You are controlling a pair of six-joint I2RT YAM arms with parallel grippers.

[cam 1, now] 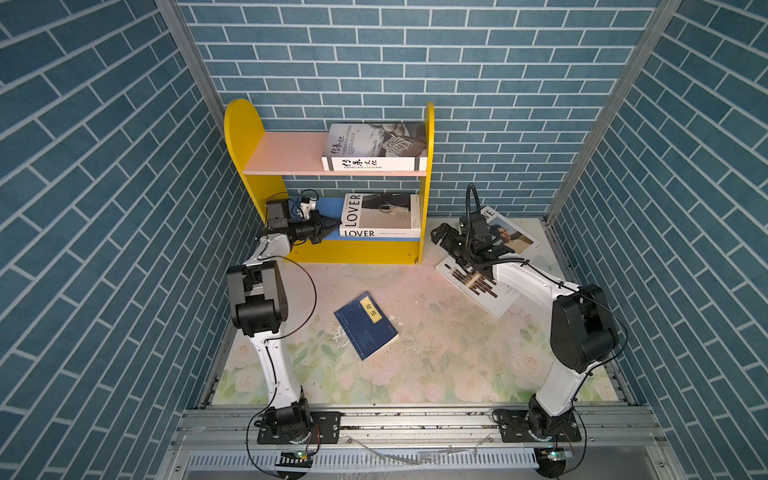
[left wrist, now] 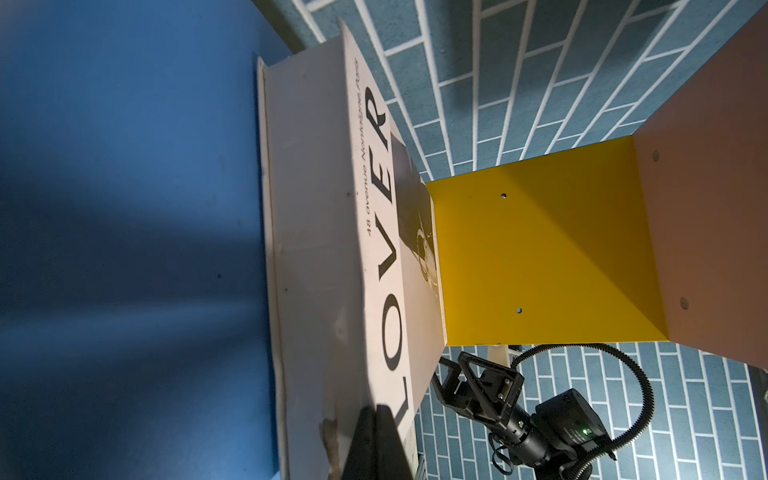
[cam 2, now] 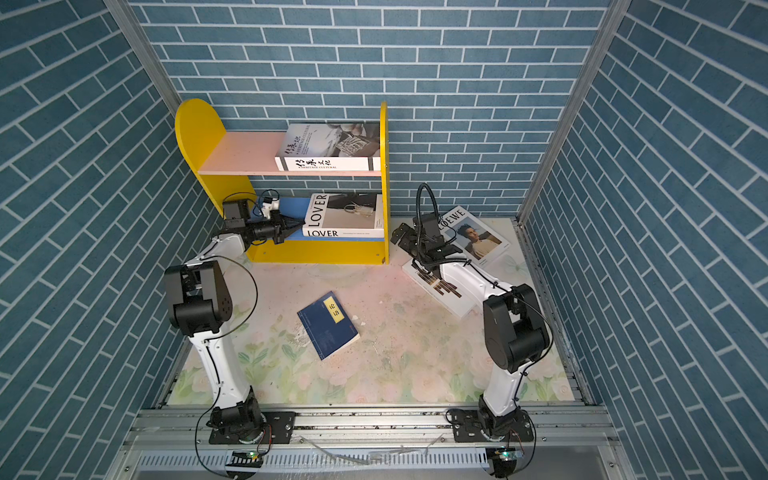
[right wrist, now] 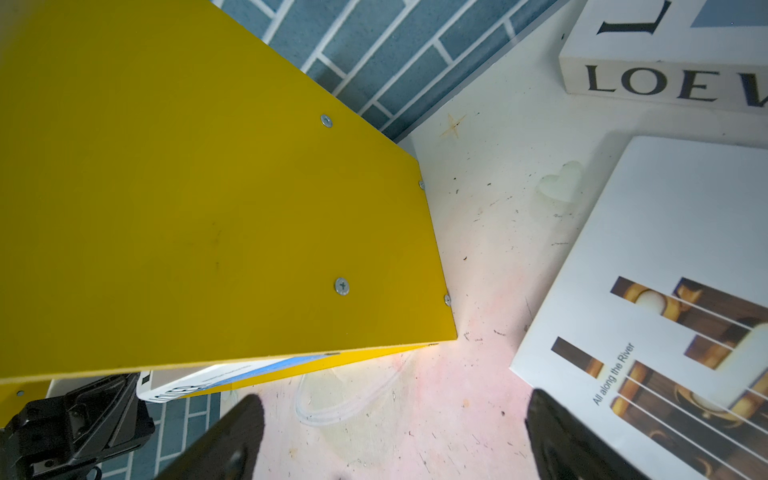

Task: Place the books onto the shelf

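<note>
Left wrist view is showing the LOVER book (left wrist: 316, 232) lying flat on the shelf's (cam 1: 245, 124) blue lower board (left wrist: 124, 208), close to the shelf's right side panel. In both top views the Heritage book (cam 1: 374, 147) is lying flat on the pink upper board (cam 1: 286, 151), also at the right end. So two of the five books are looking shelved. Three are waiting on the table (cam 1: 415, 365). The navy book (cam 1: 365, 325) is lying well in front of the shelf. The brown-bar book (cam 1: 482, 291) and the LOEWE book (cam 1: 513, 237) are lying just off the shelf's right side, though the arm is hiding whether they touch. The left gripper (cam 1: 332, 226) is reaching into the lower tier with its jaws closed to a point. It is holding nothing, and its tip is resting against the LOVER book's left edge, like a nudge. The right gripper (right wrist: 395, 415) is hanging beside the shelf's right panel with its jaws spread wide and empty, and the brown-bar book is lying just beside one finger.
</note>
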